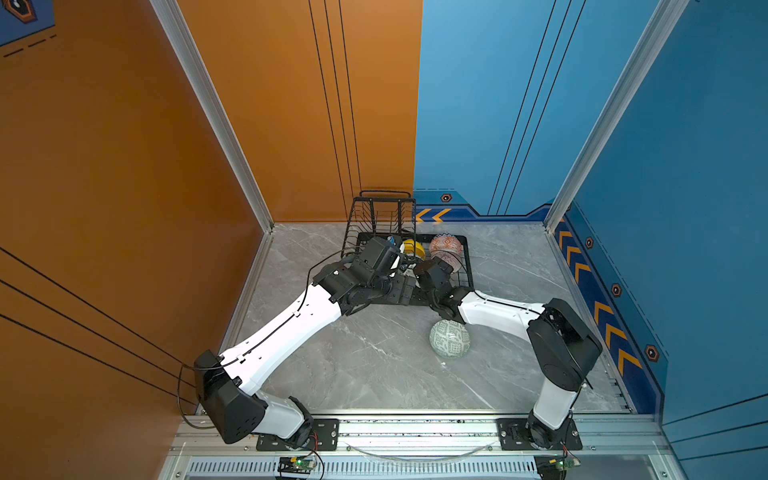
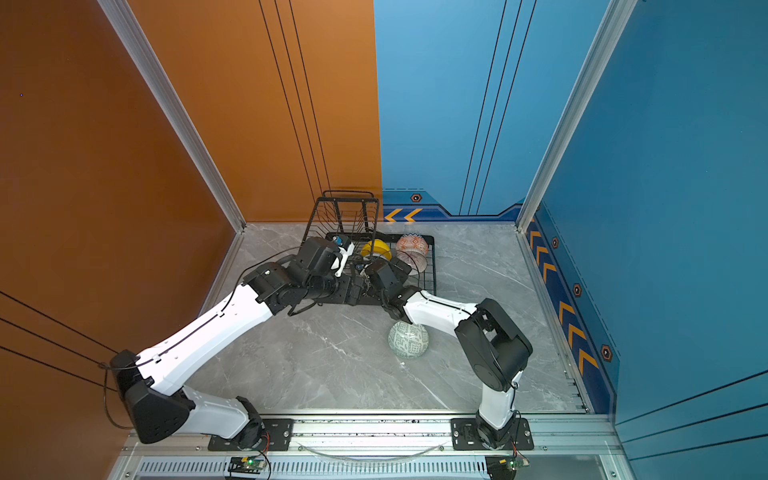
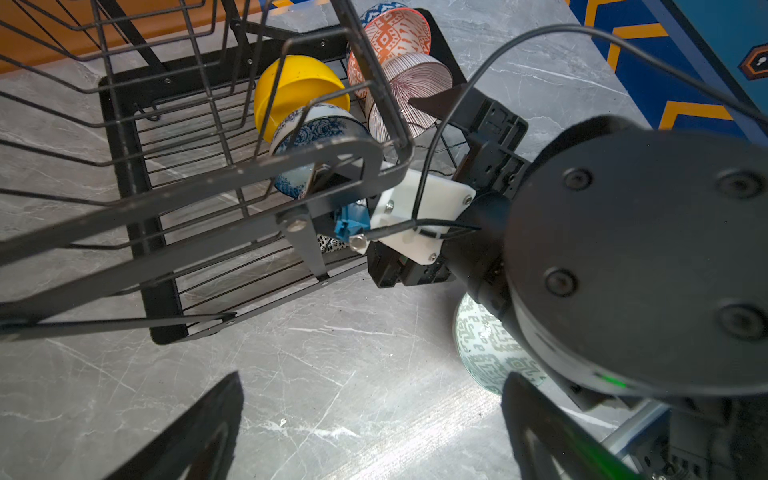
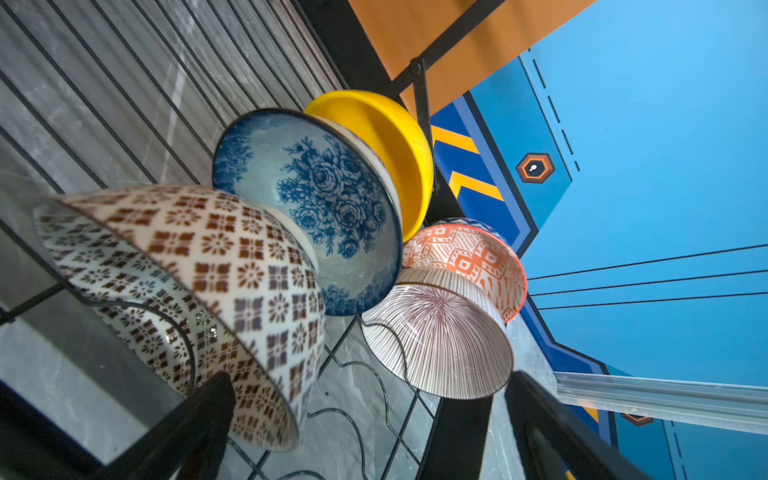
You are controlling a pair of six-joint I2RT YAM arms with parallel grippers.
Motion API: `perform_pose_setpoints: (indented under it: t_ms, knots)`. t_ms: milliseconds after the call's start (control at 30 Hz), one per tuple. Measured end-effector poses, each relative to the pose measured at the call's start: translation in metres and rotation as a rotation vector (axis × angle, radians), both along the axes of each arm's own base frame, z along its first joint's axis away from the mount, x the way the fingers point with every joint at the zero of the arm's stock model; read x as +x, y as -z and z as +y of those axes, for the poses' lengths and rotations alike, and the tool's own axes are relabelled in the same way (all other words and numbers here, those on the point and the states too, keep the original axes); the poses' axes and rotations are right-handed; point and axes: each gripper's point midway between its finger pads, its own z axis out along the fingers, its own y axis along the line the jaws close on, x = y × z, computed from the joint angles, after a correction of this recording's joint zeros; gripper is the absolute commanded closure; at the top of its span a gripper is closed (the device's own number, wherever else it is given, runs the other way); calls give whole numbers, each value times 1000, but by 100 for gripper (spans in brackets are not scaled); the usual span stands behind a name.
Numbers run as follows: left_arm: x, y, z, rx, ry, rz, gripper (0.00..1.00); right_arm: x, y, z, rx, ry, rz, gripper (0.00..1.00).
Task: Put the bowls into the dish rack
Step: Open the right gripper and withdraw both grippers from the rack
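Six bowls (image 4: 311,208) sit in black wire dish rack (image 3: 129,174); left hand (image 3: 374,382) and right hand (image 4: 370,386) wide open, empty; next likely grasp pale green patterned round bowl (image 1: 449,337) on surface (image 1: 353,365) middle

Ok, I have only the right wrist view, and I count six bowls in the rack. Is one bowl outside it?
Observer: Yes. The pale green bowl lies on the table, in front of the dish rack.
Operator: And on the left?
Observer: The left gripper is open and holds nothing; it is over the table beside the rack.
Operator: And higher up?
Observer: The rack's upper basket shows no bowl.
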Motion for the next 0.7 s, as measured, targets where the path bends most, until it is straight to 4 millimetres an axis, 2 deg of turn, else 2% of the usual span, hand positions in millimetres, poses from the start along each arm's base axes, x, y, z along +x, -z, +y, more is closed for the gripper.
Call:
perform_pose_setpoints:
  t_ms: [333, 700]
  knots:
    - [-2, -3, 2, -6, 0, -8, 2, -21, -1, -21, -65, 6, 13, 0]
    - [-7, -14, 7, -24, 2, -33, 2, -55, -32, -56, -31, 26, -28, 0]
